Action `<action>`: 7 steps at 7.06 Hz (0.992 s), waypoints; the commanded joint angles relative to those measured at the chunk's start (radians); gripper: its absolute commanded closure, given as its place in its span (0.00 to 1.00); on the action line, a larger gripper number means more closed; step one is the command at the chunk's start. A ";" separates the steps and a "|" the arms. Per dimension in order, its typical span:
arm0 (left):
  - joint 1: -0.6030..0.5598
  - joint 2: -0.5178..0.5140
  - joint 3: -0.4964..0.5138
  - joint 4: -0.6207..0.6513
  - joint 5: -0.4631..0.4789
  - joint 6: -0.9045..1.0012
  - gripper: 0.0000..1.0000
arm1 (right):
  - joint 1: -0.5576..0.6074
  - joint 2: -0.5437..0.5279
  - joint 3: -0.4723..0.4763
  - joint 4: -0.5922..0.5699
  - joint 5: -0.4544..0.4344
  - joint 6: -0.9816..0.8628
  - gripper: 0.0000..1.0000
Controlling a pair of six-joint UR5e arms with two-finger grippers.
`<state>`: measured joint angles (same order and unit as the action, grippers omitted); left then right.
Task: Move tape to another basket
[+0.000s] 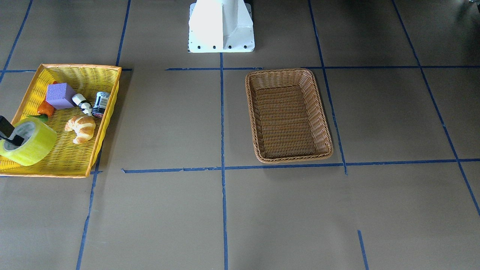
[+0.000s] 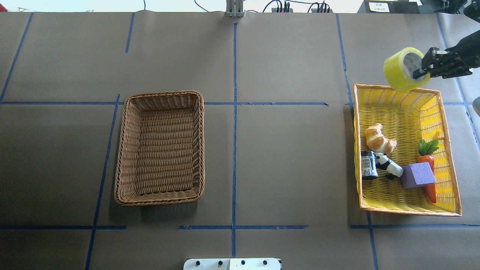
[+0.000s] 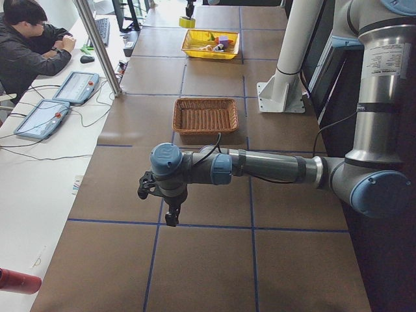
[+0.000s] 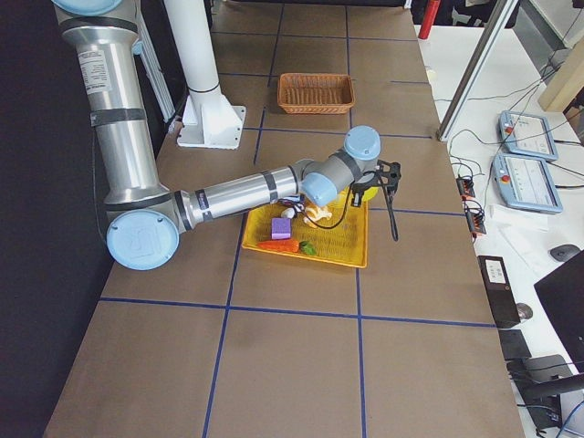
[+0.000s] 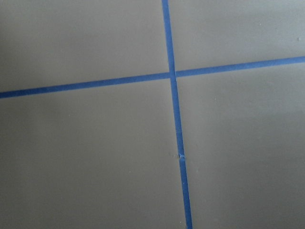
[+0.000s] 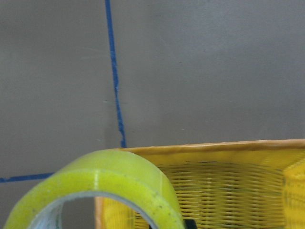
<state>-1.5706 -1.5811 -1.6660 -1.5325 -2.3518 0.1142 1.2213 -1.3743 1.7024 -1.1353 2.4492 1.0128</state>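
Note:
The tape (image 2: 403,71) is a yellow-green roll held in the air over the far rim of the yellow basket (image 2: 405,212). My right gripper (image 2: 422,73) is shut on the tape's wall, with one finger inside the core. The tape also shows in the front-facing view (image 1: 28,144) and fills the bottom of the right wrist view (image 6: 95,186). The brown wicker basket (image 2: 161,150) stands empty on the table's left half, far from the tape. My left gripper (image 3: 170,218) hangs over bare table near its left end. I cannot tell whether it is open or shut.
The yellow basket holds a croissant (image 2: 378,138), a dark can (image 2: 369,165), a panda figure (image 2: 390,167), a purple block (image 2: 418,175) and a carrot (image 2: 429,176). The robot's white base (image 1: 221,26) stands at the table's near edge. Blue tape lines grid the brown table.

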 commanded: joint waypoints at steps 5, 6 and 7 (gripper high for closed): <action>0.328 -0.039 -0.044 -0.838 -0.084 -1.181 0.00 | -0.322 0.138 0.086 0.442 -0.302 0.817 1.00; 0.361 -0.051 -0.047 -0.983 -0.093 -1.385 0.00 | -0.368 0.136 0.088 0.556 -0.373 0.925 1.00; 0.421 -0.057 -0.049 -1.152 -0.092 -1.577 0.00 | -0.402 0.135 0.086 0.656 -0.416 1.001 1.00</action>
<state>-1.2085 -1.6285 -1.7118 -2.4944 -2.4345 -1.2264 0.8680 -1.2380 1.7889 -0.6063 2.1001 1.9047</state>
